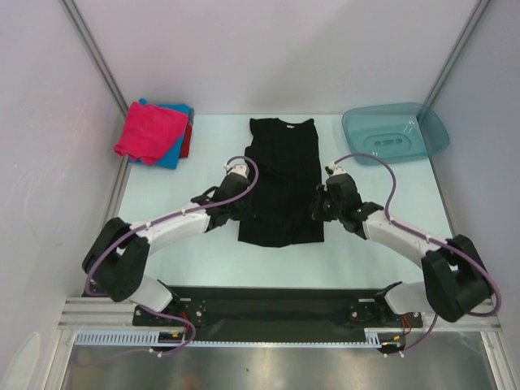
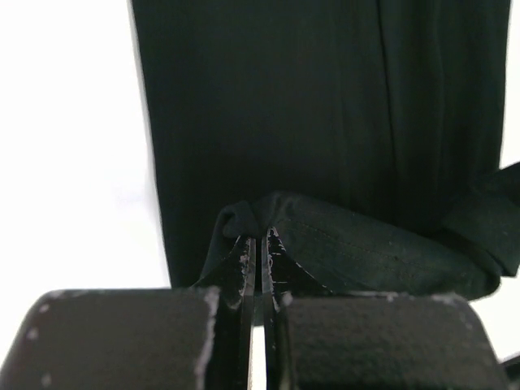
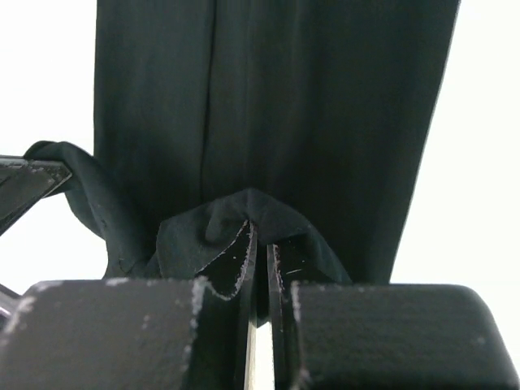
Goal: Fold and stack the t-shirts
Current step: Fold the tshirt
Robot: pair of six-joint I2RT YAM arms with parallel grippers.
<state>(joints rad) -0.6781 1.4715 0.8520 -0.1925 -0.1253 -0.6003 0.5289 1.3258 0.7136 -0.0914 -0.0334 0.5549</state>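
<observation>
Black t-shirt laid flat between both grippers. Pinch of cloth at shirt's left edge held in closed left gripper; right edge likewise held by right gripper, probably for even crosswise fold. Folded shirts stacked well beyond left gripper.

The left arm and right arm pair white link shells with bulky black joint housings. A purple cable loops along each. The left end effector and right end effector have black fingers with pale scuffed edges.
</observation>
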